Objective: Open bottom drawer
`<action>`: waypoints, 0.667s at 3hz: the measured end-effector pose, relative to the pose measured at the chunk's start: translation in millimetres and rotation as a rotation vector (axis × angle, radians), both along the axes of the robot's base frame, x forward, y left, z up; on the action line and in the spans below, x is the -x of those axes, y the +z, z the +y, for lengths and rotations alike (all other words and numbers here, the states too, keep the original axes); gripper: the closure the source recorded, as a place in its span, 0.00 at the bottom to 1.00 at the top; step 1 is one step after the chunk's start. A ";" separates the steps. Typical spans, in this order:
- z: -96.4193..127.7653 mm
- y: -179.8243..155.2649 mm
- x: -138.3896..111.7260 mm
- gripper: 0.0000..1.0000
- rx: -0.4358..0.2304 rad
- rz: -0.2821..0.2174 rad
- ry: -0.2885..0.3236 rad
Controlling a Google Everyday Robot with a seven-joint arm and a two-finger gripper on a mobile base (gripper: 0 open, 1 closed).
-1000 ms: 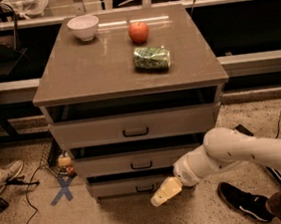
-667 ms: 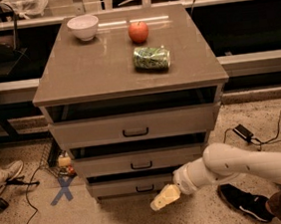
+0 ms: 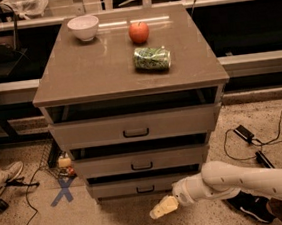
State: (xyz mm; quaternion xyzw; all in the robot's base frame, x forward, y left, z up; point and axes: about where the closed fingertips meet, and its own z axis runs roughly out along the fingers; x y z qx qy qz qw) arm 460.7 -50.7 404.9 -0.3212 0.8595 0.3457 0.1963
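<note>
The bottom drawer [image 3: 114, 189] is located at the lower centre of the frame, lowest of three in the cabinet [image 3: 77, 76]. Its front is noted as flat and grey-beige, narrower than the middle drawer [image 3: 101, 167] and top drawer [image 3: 83, 133] above. A small black bar handle [image 3: 145, 189] is fitted at its centre, and a dark gap is seen along its upper edge. The gripper [image 3: 162, 208] is held low, just below and right of that handle, apart from it. Whether it is spread or closed cannot be told. A bowl [image 3: 83, 27], apple [image 3: 138, 32] and green can [image 3: 151, 59] are recorded on the top.
</note>
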 end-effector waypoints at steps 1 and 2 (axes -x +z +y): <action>8.8 -25.1 -12.6 0.00 0.013 -0.037 0.011; 21.0 -73.2 -29.8 0.00 0.009 -0.138 0.073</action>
